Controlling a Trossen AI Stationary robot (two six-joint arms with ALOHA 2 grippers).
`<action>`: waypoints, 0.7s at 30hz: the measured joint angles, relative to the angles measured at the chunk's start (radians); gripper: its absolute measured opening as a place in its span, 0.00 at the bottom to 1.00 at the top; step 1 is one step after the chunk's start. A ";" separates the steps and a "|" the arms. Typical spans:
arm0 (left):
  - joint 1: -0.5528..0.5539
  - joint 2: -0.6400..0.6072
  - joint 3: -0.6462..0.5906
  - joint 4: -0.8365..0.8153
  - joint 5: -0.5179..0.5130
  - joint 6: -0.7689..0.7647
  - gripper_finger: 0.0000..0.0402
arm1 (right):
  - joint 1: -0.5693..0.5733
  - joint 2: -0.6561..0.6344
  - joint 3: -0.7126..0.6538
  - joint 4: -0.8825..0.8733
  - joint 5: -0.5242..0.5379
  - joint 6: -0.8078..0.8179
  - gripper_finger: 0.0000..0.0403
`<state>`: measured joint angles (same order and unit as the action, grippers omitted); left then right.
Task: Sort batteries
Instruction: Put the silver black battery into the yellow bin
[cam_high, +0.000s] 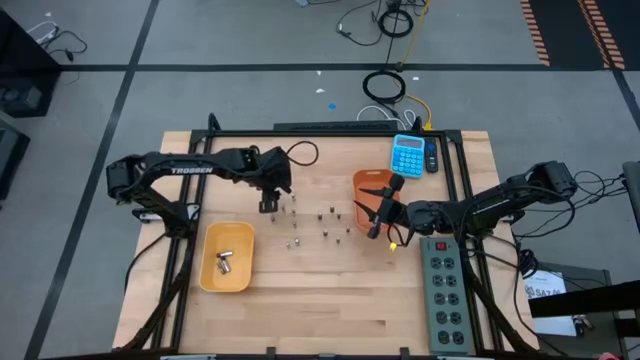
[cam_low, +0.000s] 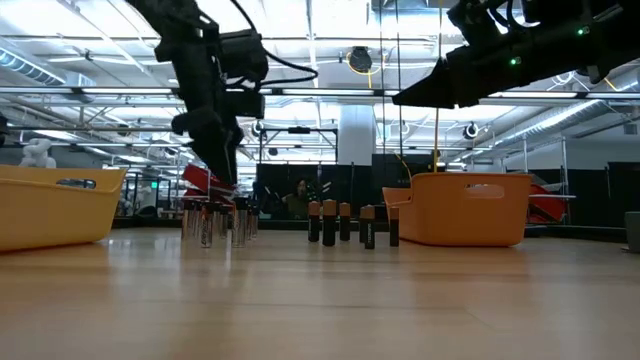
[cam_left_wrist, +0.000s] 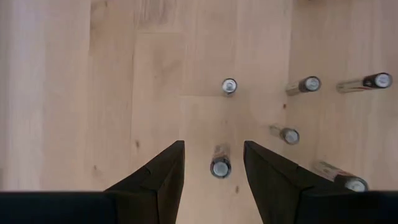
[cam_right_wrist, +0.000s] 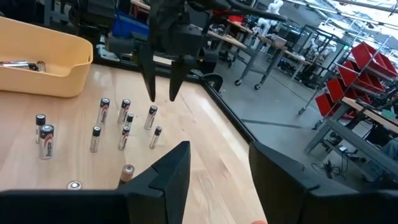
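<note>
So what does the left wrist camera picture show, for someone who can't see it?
Looking straight down, the left gripper hangs with its two dark fingers open on either side of one upright battery on the pale wooden table. Five more batteries stand nearby, the closest one just beyond it.

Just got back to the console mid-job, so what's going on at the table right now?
Battery sorting is under way. The left gripper hangs open over the standing batteries in mid-table, its fingers straddling one battery from above without touching it. The yellow bin on the left already holds a couple. The right gripper is open and empty, raised beside the orange bin on the right.
</note>
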<state>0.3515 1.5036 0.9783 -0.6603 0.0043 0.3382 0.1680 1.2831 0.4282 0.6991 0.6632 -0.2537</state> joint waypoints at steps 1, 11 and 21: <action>0.001 0.000 -0.009 0.008 0.005 0.000 0.44 | 0.000 0.000 0.000 0.000 0.000 0.003 0.38; 0.003 -0.001 -0.141 0.161 0.047 -0.038 0.44 | 0.000 0.000 0.000 -0.002 0.000 0.007 0.38; 0.008 -0.001 -0.201 0.236 0.047 -0.068 0.44 | 0.000 0.000 0.000 -0.007 -0.001 0.011 0.38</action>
<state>0.3595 1.5028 0.7769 -0.4247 0.0513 0.2702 0.1680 1.2831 0.4282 0.6921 0.6624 -0.2432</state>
